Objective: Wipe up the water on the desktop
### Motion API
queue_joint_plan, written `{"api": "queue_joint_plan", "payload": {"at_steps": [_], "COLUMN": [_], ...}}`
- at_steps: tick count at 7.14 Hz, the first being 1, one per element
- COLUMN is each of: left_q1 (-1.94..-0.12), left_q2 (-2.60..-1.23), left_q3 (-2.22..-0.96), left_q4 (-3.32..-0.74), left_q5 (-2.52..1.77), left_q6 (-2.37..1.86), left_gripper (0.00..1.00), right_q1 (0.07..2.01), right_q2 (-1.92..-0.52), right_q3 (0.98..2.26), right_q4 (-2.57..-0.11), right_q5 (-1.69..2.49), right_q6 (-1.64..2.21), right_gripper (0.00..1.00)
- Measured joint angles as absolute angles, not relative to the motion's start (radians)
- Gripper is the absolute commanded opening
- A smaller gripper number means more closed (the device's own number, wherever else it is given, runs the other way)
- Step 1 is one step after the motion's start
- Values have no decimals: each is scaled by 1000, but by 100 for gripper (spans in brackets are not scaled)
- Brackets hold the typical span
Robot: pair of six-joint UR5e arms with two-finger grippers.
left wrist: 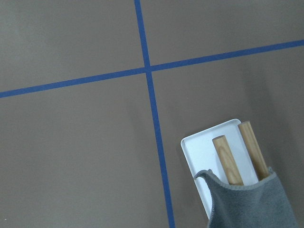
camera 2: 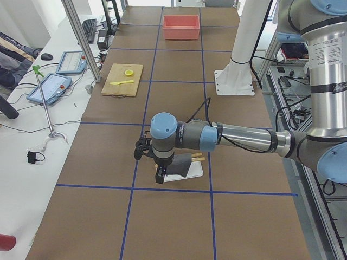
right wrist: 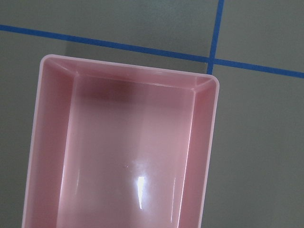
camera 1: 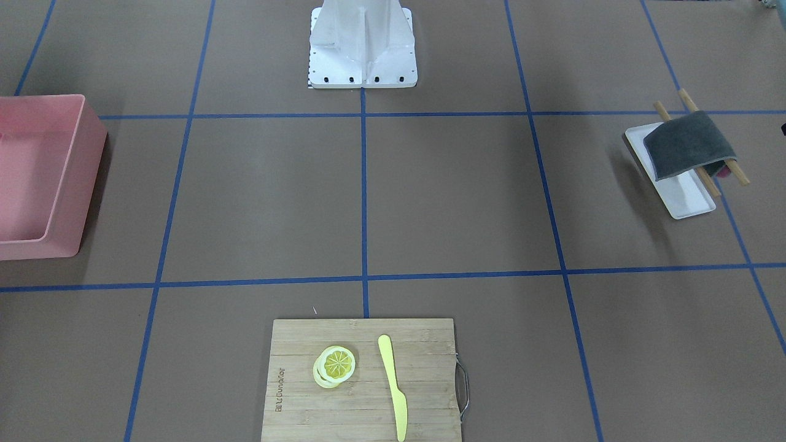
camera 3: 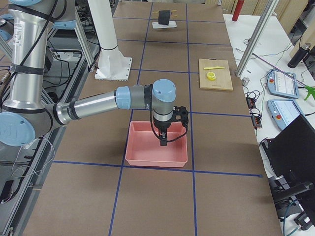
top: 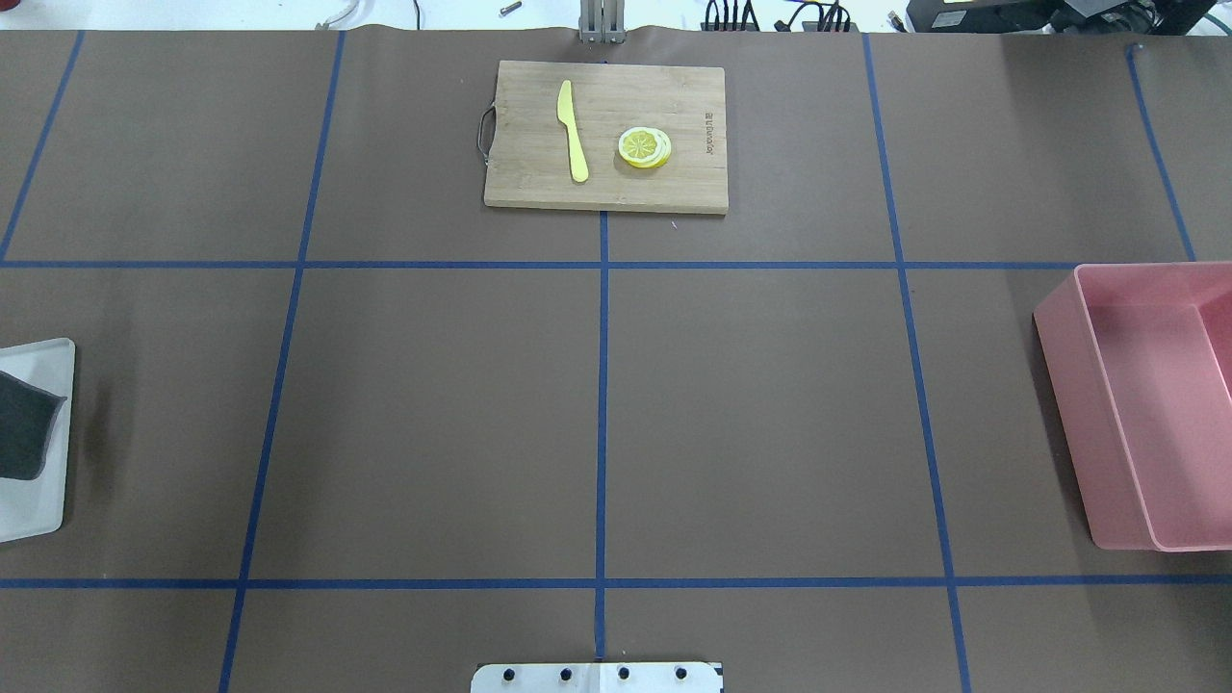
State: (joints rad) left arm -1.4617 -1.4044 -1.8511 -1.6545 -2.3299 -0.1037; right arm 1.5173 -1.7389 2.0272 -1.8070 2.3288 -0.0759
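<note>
The desktop [camera 1: 454, 196] is a matte brown surface with a blue tape grid; I see no water on it. A grey cloth [camera 1: 688, 144] lies draped over two wooden sticks [camera 1: 709, 182] on a white tray [camera 1: 681, 193]. It also shows in the left wrist view [left wrist: 251, 204]. My left gripper [camera 2: 159, 176] hangs just beside the tray, seen only in the exterior left view; I cannot tell if it is open. My right gripper [camera 3: 164, 140] hangs over a pink bin [camera 3: 155, 160], seen only in the exterior right view; I cannot tell its state.
The pink bin [camera 1: 37, 172] looks empty in the right wrist view [right wrist: 209, 142]. A bamboo cutting board [camera 1: 307, 350] at the table's far edge carries a yellow knife [camera 1: 393, 383] and lemon slices [camera 1: 334, 365]. A white post stands at the table's near edge.
</note>
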Motion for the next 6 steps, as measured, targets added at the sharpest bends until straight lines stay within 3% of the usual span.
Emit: {"api": "queue_joint_plan", "payload": {"at_steps": [5,6], "left_q1": [-1331,-1305], "left_q2": [-1402,-1400], "left_q3": [-1813,-1812], "left_q4": [-1730,-1749], "left_q5": [-2357,-2375], "left_q6": [-387,-435], "left_gripper": [97,92], "right_q1": [1497,1496], "right_q2": [-1738,-1738], "right_q3": [2028,2028], "right_q4": [-1807,-1807], "right_q5": [2326,2326], "right_q6": [-77,-77], "right_gripper": [100,100]}}
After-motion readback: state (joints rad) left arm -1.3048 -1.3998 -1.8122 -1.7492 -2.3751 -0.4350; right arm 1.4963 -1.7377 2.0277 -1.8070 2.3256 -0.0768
